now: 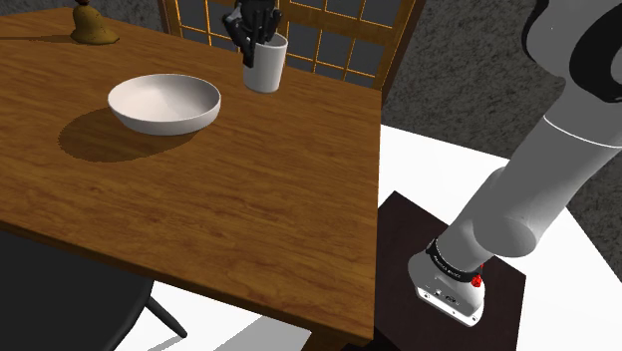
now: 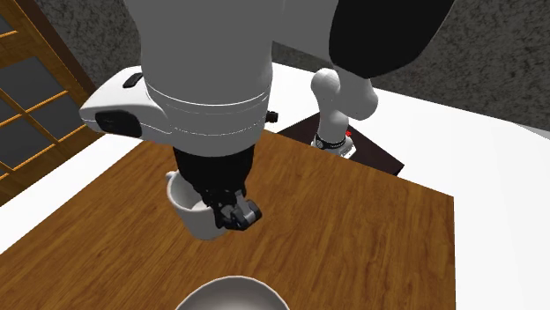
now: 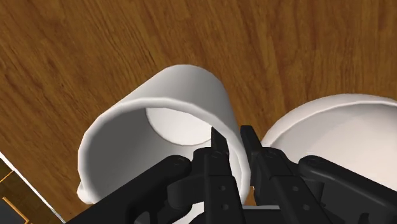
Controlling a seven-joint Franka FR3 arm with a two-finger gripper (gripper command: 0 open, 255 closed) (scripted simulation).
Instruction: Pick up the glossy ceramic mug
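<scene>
The white glossy mug [image 1: 267, 66] is near the far edge of the wooden table [image 1: 249, 219], tilted a little. My black gripper [image 1: 253, 38] comes down on it from above and is shut on its rim. In the wrist view one finger is inside the mug [image 3: 159, 127] and the other outside, and the gripper [image 3: 232, 137] pinches the wall on the side facing the bowl. In the second exterior view the mug [image 2: 196, 211] hangs under the gripper [image 2: 231, 211], its handle on the far side. I cannot tell whether its base touches the table.
A wide white bowl [image 1: 164, 103] sits on the table close to the mug, at the shoulder view's left. A small brown object [image 1: 92, 28] stands at the far left corner. A wood-framed lattice panel [image 1: 329, 30] is behind the table, and a dark chair [image 1: 60, 299] is at the near edge.
</scene>
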